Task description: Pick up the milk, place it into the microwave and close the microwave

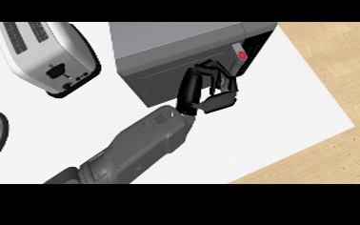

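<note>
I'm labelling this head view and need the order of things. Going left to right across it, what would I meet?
Dark rim at the left edge → toaster → microwave → left hand against the microwave's front → bare white counter → wooden floor.

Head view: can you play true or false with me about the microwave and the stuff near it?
1. A toaster stands to the left of the microwave. True.
2. The microwave's round button is green. False: it is red.
3. The left hand is at the microwave's front. True.
4. Both hands show. False: only the left hand shows, and the right one is out of view.
5. The counter is black. False: it is white.
</note>
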